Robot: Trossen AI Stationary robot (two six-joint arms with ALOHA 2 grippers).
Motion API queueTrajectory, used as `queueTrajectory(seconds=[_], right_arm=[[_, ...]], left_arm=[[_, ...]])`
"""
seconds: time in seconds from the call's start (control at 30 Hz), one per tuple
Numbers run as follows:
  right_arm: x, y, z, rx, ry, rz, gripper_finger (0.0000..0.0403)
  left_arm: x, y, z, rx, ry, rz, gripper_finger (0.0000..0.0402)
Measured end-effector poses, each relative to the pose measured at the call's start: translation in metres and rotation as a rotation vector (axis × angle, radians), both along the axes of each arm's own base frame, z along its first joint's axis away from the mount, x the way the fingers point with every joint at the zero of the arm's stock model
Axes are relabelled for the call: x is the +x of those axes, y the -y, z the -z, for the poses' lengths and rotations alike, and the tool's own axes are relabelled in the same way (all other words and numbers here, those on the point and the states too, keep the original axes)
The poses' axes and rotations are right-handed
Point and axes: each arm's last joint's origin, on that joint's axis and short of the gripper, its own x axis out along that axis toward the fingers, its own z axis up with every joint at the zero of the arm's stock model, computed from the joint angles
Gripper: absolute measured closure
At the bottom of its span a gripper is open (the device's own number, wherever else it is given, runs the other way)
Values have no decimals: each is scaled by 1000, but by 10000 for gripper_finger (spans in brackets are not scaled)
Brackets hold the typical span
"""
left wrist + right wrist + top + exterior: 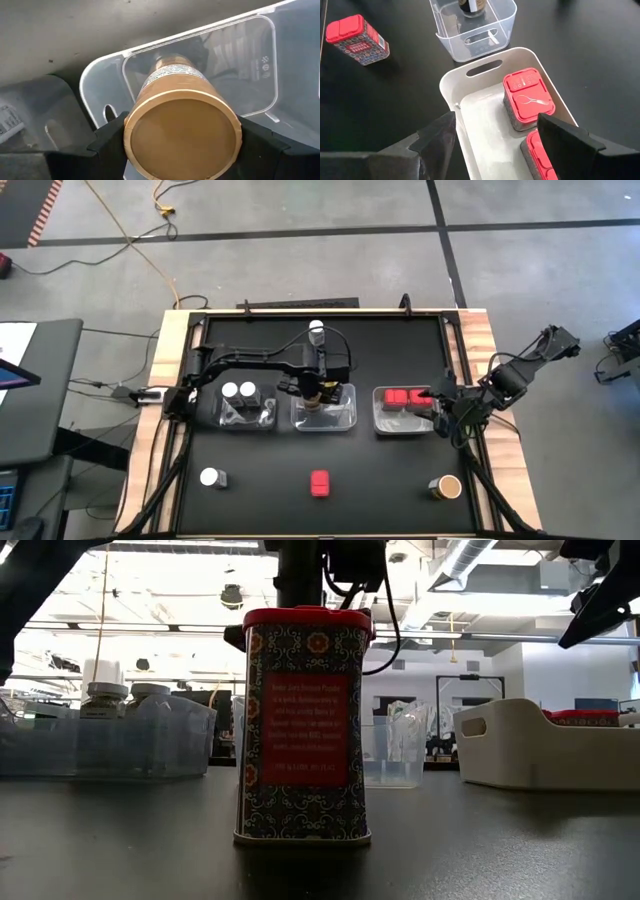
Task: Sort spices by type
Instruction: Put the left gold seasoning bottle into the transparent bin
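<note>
I've got the left gripper (316,392) clamped on a tan-topped jar (182,131), upright over the middle clear tray (345,418), while my right gripper (495,137), empty and open, hangs over the white tray (470,82) at three o'clock.

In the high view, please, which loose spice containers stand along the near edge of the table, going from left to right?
White-capped jar → red tin → tan-topped jar.
</note>
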Motion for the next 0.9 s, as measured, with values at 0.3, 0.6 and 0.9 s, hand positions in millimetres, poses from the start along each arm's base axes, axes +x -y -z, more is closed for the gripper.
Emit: queueTrajectory(seconds=[0.3,0.6,0.9], right_arm=[[0,0,0,-2,0,-1,97],[0,0,0,-3,-2,-1,97],[-1,0,0,-7,-8,-2,97]], left_arm=[[0,-5,0,23,-1,10,117],[0,-5,0,22,-3,10,108],[0,-4,0,21,-2,16,107]])
